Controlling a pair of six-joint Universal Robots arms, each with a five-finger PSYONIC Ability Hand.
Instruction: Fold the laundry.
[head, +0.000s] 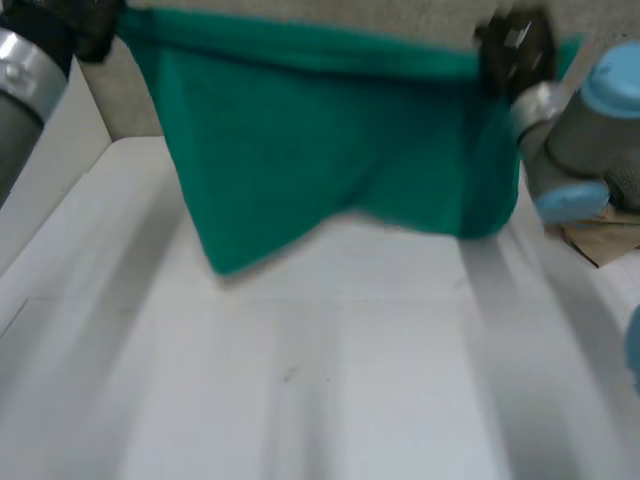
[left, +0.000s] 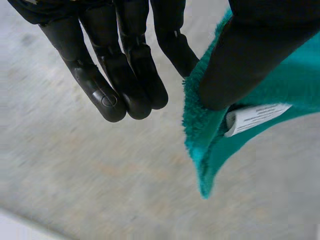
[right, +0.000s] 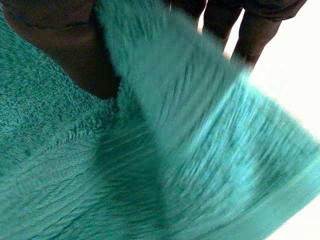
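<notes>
A green towel (head: 330, 150) hangs spread out above the white table (head: 320, 380), its top edge stretched between my two hands and its lower edge just above the tabletop. My left hand (head: 90, 30) holds the top left corner. In the left wrist view the thumb presses that corner (left: 200, 130), which carries a white label (left: 255, 117), against one finger, while the other fingers (left: 125, 65) stay straight beside it. My right hand (head: 515, 50) holds the top right corner. In the right wrist view the towel (right: 150, 165) runs between the thumb (right: 55, 40) and the fingers (right: 250, 30) behind it.
A pile of folded cloths (head: 605, 240) lies at the table's right edge, beside my right arm (head: 590, 130). A white panel (head: 60, 160) borders the table on the left. A grey wall stands beyond the far edge.
</notes>
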